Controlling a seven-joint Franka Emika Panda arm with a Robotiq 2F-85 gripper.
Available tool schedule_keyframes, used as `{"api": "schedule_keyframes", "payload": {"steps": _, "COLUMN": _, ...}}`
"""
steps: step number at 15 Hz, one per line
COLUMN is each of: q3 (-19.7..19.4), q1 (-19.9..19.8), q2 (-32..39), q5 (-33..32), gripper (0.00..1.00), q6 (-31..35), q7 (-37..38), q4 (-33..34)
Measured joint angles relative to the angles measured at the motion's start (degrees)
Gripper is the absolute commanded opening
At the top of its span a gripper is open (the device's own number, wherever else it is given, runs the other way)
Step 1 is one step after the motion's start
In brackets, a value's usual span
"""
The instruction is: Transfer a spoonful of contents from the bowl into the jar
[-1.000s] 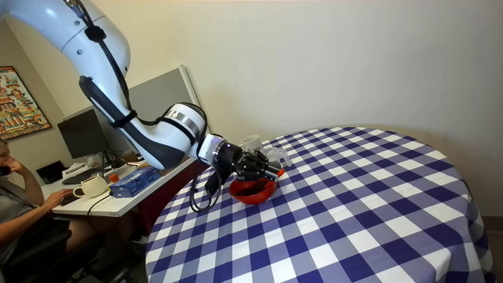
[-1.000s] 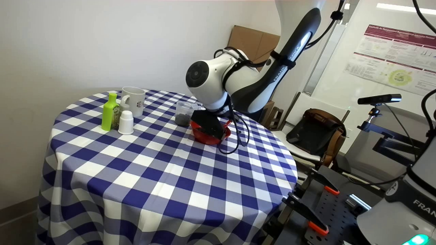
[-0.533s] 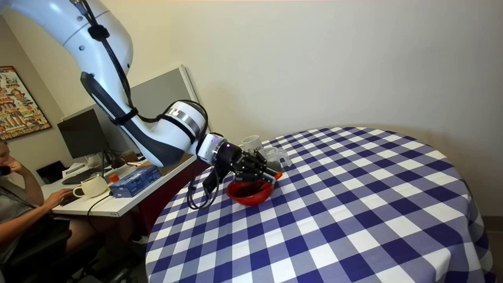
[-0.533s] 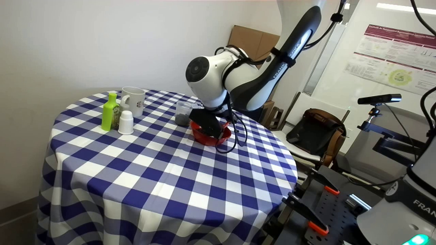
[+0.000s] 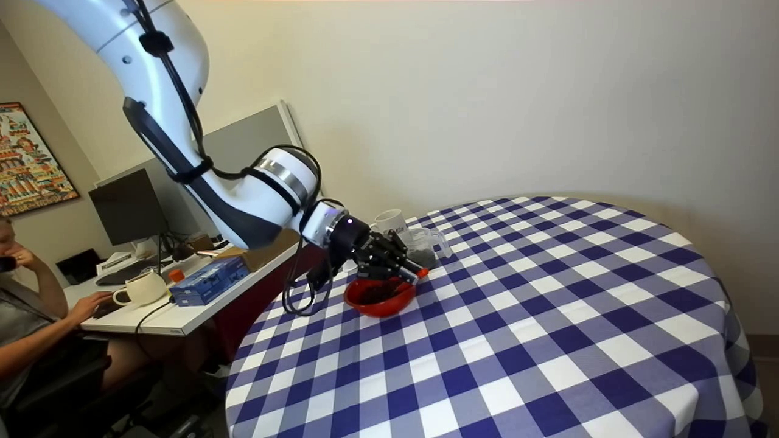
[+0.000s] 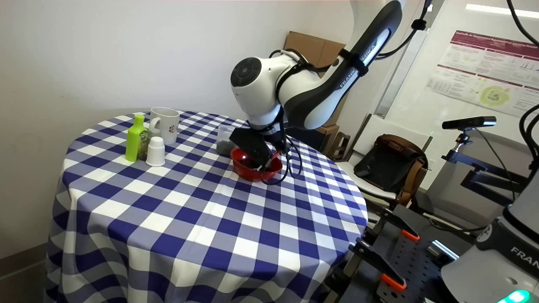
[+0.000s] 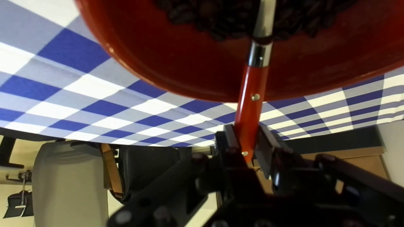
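A red bowl [image 5: 380,309] with dark beans [image 7: 221,19] stands on the table; it also shows in an exterior view [image 6: 252,174] and the wrist view [image 7: 189,69]. My gripper [image 7: 247,135] is shut on the red handle of a metal spoon [image 7: 252,94], low over the bowl's rim. The handle's red end sticks out past the fingers [image 5: 417,274]. The spoon's neck reaches over the beans; its head is out of the wrist view and hidden in the exterior views. A clear jar [image 5: 421,248] with dark contents stands just beyond the bowl, also in an exterior view [image 6: 225,141].
A white mug [image 6: 168,126], a green bottle [image 6: 135,141] and a small white bottle [image 6: 156,152] stand together on the checkered tablecloth [image 6: 202,227]. The mug also shows behind the jar [image 5: 391,220]. Loose arm cables [image 5: 307,310] hang beside the bowl.
The bowl has slid a little across the cloth together with my gripper and spoon, leftward in both exterior views. The wrist has risen slightly. The jar has not moved.
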Motion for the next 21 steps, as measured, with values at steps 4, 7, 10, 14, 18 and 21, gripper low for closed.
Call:
{"api": "schedule_keyframes", "payload": {"steps": 4, "q3": 1.0, "q1": -1.1, "q2": -0.2, "q5": 0.0, "gripper": 0.05, "q6": 0.2, "q7": 0.0, "q4": 0.0}}
{"api": "schedule_keyframes", "payload": {"steps": 7, "q3": 1.0, "q1": -1.6, "q2": -0.6, "q5": 0.0, "gripper": 0.05, "q6": 0.3, "q7": 0.0, "q4": 0.0}}
{"api": "schedule_keyframes", "payload": {"steps": 10, "q3": 1.0, "q1": -2.4, "q2": -1.4, "q5": 0.0, "gripper": 0.05, "q6": 0.4, "q7": 0.0, "q4": -0.2}}
{"api": "schedule_keyframes", "payload": {"steps": 14, "q3": 1.0, "q1": -3.1, "q2": -2.6, "q5": 0.0, "gripper": 0.05, "q6": 0.9, "q7": 0.0, "q4": -0.6}}
{"api": "schedule_keyframes", "payload": {"steps": 18, "q3": 1.1, "q1": -3.5, "q2": -3.7, "q5": 0.0, "gripper": 0.05, "q6": 2.4, "q7": 0.0, "q4": -1.6}}
{"api": "schedule_keyframes", "payload": {"steps": 21, "q3": 1.1, "q1": -4.1, "q2": -4.4, "q5": 0.1, "gripper": 0.05, "q6": 3.5, "q7": -0.1, "q4": -2.5}}
